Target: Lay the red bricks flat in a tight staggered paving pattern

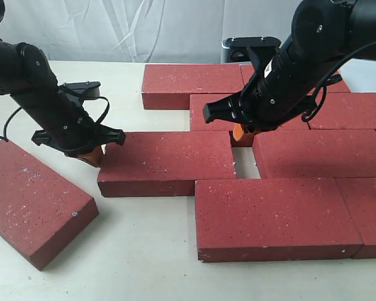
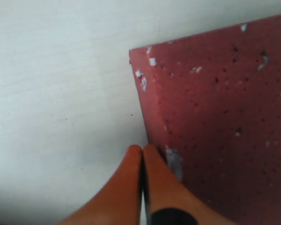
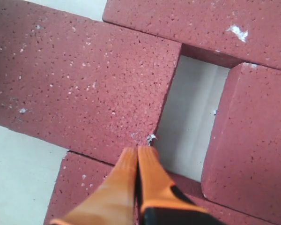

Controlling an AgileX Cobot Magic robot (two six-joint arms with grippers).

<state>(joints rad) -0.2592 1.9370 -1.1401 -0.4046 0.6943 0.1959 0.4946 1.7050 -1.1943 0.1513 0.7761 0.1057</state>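
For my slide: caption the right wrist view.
Shut right gripper at the corner of a red brick, beside a gap in the paving.

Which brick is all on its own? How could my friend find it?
Start at the big patch of red bricks laid in rows across the pale table. Go left, past the left tool, to the near left corner of the exterior view. The lone brick lies flat there, turned at a slant and apart from the rest, which sit square in rows.

Dark-red bricks (image 1: 276, 216) speckled with white chips, orange fingertips (image 2: 130, 180) on black arms (image 1: 41, 91), cream-white table (image 1: 144, 257)
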